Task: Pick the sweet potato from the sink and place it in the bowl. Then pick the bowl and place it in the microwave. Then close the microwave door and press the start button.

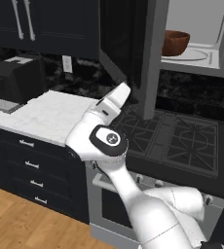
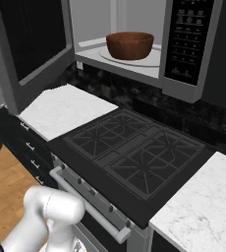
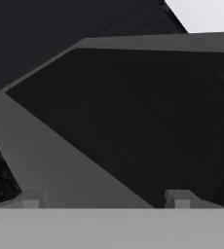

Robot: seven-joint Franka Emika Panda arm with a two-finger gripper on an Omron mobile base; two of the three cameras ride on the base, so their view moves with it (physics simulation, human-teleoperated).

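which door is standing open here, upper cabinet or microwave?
The microwave door: its dark glass panel in a grey frame is swung out to the left, exposing the light interior with the bowl on the turntable. The dark upper cabinet doors with silver handles sit flush, closed.

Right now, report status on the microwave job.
Gripper open, fingers close to the microwave door. Bowl on turntable inside microwave. Door open, nothing blocking it.
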